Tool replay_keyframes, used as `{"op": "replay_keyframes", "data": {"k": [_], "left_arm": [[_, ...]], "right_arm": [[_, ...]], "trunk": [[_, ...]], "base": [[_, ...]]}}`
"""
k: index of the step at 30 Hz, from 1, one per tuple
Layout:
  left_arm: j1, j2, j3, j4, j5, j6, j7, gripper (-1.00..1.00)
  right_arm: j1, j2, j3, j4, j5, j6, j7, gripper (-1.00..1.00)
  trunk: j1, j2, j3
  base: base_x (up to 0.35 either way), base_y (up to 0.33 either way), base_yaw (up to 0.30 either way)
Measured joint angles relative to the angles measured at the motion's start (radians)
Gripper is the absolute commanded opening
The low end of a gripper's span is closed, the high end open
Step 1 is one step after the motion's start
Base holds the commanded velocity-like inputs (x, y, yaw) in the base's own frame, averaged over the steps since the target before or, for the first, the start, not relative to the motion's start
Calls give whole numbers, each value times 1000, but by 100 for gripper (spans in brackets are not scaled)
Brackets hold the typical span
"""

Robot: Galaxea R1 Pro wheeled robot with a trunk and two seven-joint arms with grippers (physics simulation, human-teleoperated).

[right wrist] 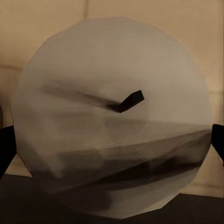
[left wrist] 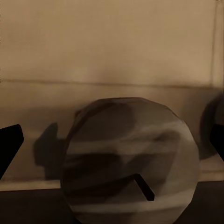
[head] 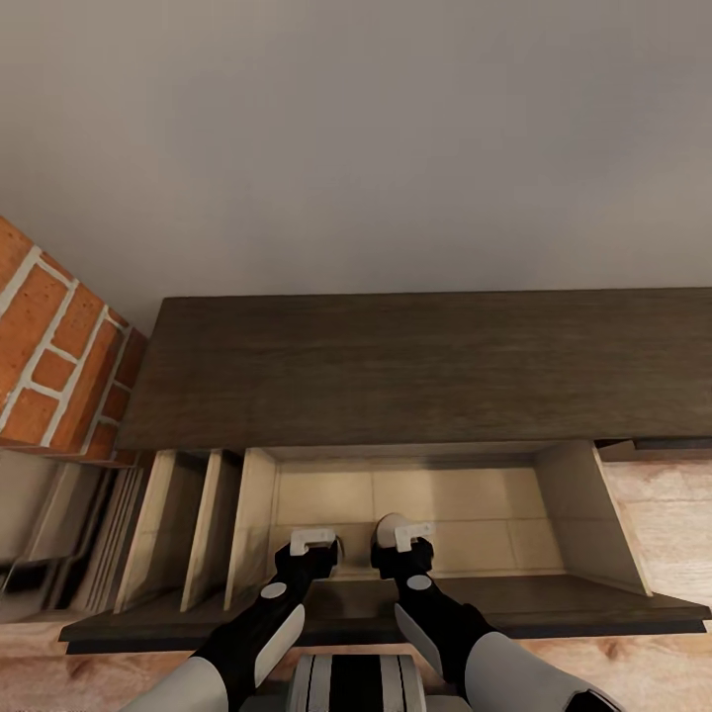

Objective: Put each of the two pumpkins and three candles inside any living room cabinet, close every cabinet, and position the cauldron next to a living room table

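Both candles are seen wick-end on between parted fingers: one [right wrist: 114,116] clasped by the right gripper [head: 403,542], one [left wrist: 130,161] framed by the left gripper [head: 314,546], its hold not confirmable. Long axes run along the fingers, into the open cabinet [head: 435,366]. A pale drawer floor [head: 475,514] lies beneath; brick wall [head: 49,356] stands leftward.

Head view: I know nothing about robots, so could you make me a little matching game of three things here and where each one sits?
Things:
1. dark-brown flat wooden cabinet top
2. orange-red brick wall
3. pale stubby round candle

Places:
A. in the open compartment, at the right tool
B. along the plain grey wall
C. at the view's left edge

Pairs: 1-B, 2-C, 3-A
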Motion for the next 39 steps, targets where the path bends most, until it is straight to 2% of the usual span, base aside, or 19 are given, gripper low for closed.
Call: {"op": "replay_keyframes", "data": {"k": [28,31,39], "left_arm": [[0,1,3,-4,3,-1,0,100],[1,1,2,-32,-4,-1,2,100],[1,1,7,-52,-4,1,9,100]], "right_arm": [[1,-3,-2,-2,1,-1,0,100],[0,-3,-2,-6,1,-1,0,100],[1,-3,-2,5,0,-1,0,100]], "trunk": [[0,0,0],[4,0,0],[-26,56,25]], "base": [[0,0,0],[0,0,0],[0,0,0]]}}
